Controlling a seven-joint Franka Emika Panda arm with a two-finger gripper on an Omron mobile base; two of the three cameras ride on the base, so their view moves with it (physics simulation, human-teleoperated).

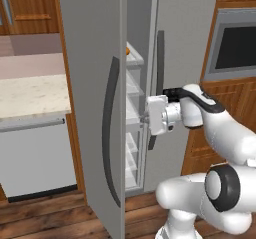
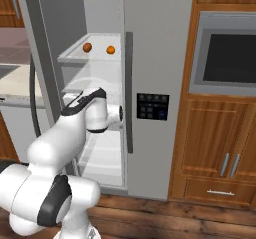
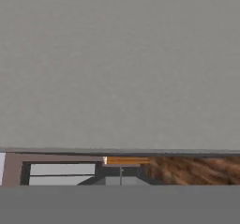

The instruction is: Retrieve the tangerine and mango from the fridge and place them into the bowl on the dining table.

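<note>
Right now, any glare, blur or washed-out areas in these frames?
Left base view: flat even light, no glare, open fridge door sharp. Right base view: two orange fruits on the shelf small but distinct, white fridge interior low-contrast. Hand view: a featureless grey surface very close, soft, no detail.

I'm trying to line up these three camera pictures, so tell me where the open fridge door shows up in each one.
Left base view: the open fridge door fills the centre-left, outer face toward the camera, with its long dark handle.
Right base view: the door stands at the far left, seen from the inside.
Hand view: the broad grey surface is probably this door, but I cannot be sure.
Shared landmark: the fridge's closed right door.
</note>
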